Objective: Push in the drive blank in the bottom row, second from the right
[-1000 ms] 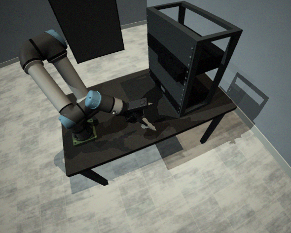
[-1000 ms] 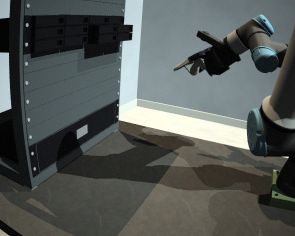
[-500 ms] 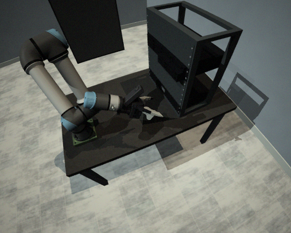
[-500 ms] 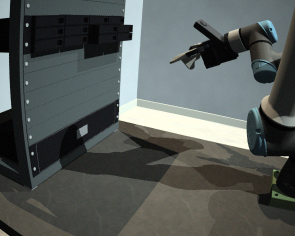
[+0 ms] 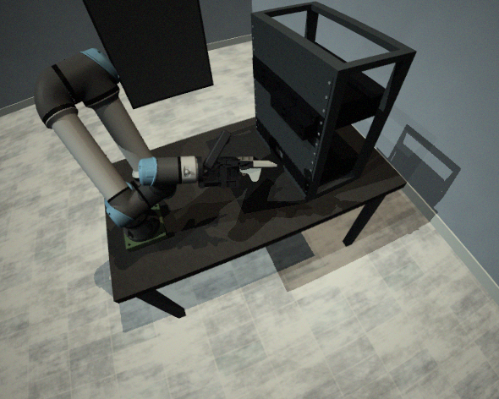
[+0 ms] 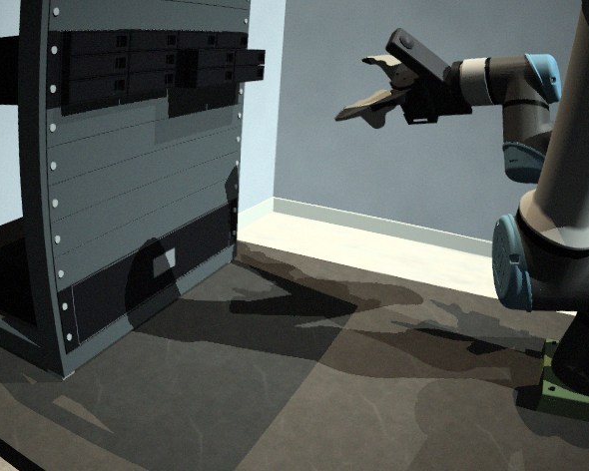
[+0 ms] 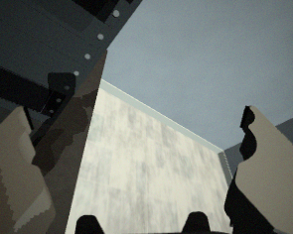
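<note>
The dark rack (image 5: 323,98) stands at the right end of the table, its front facing my arm. In the exterior view the drive blanks (image 6: 158,58) sit near the top of the front in three rows of four. Some blanks on the right side stick out further than the rest. The one in the bottom row, second from the right (image 6: 206,76), is among those. My gripper (image 6: 353,88) is open and empty. It hangs in the air at about the blanks' height, well apart from the rack, fingers pointing towards it. In the wrist view the fingers frame the floor, with the rack's front edge (image 7: 45,50) at the upper left.
Plain grey panels (image 6: 133,203) fill the rack front below the blanks. A small light label (image 6: 163,261) sits on the lowest dark panel. My arm's base (image 5: 145,232) stands on a green plate at the table's left. A dark panel (image 5: 150,46) hangs behind the table.
</note>
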`<control>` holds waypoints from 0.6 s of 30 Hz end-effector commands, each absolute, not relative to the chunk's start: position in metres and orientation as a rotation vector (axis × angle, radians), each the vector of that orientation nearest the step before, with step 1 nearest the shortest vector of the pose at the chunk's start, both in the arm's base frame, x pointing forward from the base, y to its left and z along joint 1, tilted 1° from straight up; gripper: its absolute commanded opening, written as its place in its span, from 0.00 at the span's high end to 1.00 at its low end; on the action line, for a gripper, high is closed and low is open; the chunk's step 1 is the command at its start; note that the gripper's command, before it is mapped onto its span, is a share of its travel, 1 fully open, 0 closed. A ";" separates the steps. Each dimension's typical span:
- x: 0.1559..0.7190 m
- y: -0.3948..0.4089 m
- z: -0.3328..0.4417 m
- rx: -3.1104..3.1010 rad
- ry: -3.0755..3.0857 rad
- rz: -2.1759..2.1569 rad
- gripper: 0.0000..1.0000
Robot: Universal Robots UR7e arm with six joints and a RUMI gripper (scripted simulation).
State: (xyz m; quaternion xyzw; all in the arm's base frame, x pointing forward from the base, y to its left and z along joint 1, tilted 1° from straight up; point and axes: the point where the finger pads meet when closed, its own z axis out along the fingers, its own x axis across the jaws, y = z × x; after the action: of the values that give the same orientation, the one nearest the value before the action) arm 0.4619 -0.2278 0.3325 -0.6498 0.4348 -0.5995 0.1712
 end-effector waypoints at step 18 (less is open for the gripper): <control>0.462 -0.147 0.360 -2.110 0.558 -2.106 0.00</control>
State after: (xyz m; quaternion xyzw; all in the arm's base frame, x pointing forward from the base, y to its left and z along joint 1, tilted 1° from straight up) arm 0.4633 -0.1606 0.3570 -0.6948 0.2256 -0.6790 0.0732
